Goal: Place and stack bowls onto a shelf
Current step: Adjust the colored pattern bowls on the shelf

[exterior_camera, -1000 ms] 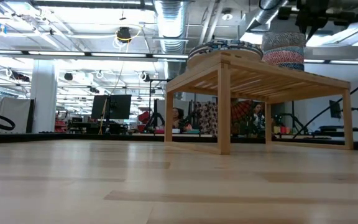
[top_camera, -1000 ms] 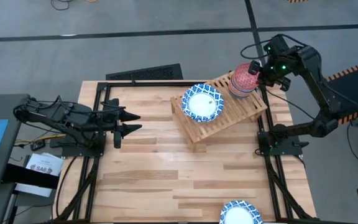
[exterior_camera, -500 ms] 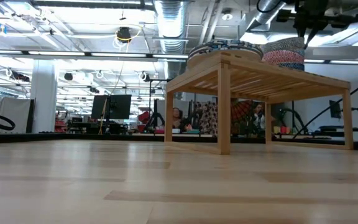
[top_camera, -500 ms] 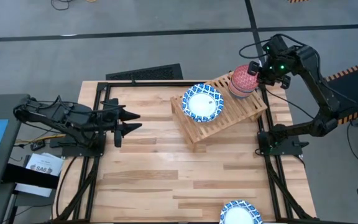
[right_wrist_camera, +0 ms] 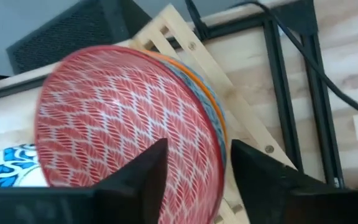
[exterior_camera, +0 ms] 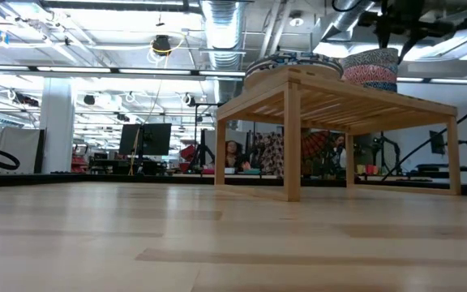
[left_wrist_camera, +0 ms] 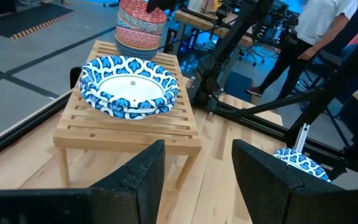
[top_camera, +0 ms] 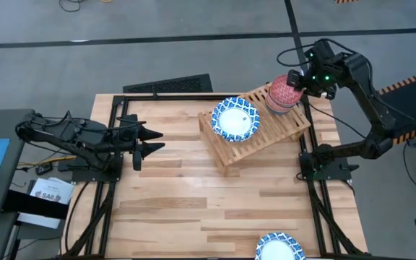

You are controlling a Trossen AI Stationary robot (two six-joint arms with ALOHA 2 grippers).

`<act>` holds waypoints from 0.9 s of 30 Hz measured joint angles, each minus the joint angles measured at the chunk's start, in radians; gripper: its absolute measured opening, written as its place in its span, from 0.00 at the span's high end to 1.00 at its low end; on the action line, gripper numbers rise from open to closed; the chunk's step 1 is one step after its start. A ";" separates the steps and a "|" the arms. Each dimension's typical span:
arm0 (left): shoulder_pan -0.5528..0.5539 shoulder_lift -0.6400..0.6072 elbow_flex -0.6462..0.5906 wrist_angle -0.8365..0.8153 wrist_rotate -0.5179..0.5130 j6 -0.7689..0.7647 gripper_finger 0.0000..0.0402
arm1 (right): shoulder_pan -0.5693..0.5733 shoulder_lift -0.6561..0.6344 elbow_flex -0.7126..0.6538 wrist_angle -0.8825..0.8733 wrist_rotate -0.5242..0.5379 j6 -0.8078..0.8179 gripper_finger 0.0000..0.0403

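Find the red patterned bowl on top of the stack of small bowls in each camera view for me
High view: the red patterned bowl tops the stack at the far right end of the wooden slatted shelf.
Low view: upper right, on the shelf top.
Left wrist view: top centre, behind the wide blue-and-white bowl.
Right wrist view: fills the centre.
Shared landmark: the wide blue-and-white bowl beside the stack.

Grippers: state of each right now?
Left end effector: open, empty, parked at the table's left edge.
Right end effector: open, over the red bowl.
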 joint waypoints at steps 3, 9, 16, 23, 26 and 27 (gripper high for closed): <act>0.000 0.000 0.000 0.000 -0.004 0.000 0.58 | 0.000 -0.019 0.001 0.034 0.000 -0.018 0.45; 0.000 0.000 0.000 0.000 -0.012 -0.010 0.58 | -0.006 -0.071 0.002 0.041 0.000 -0.043 0.41; 0.000 0.000 0.000 0.000 -0.025 -0.028 0.58 | -0.027 -0.148 0.002 0.042 0.036 -0.094 0.41; 0.000 0.000 0.000 0.000 -0.046 -0.060 0.58 | 0.010 -0.259 -0.010 0.042 0.092 -0.185 0.41; 0.000 0.000 0.000 0.000 -0.069 -0.078 0.58 | 0.045 -0.334 -0.079 0.051 0.106 -0.198 0.42; 0.000 0.000 0.000 0.000 -0.081 -0.085 0.58 | 0.058 -0.366 -0.116 0.064 0.109 -0.197 0.43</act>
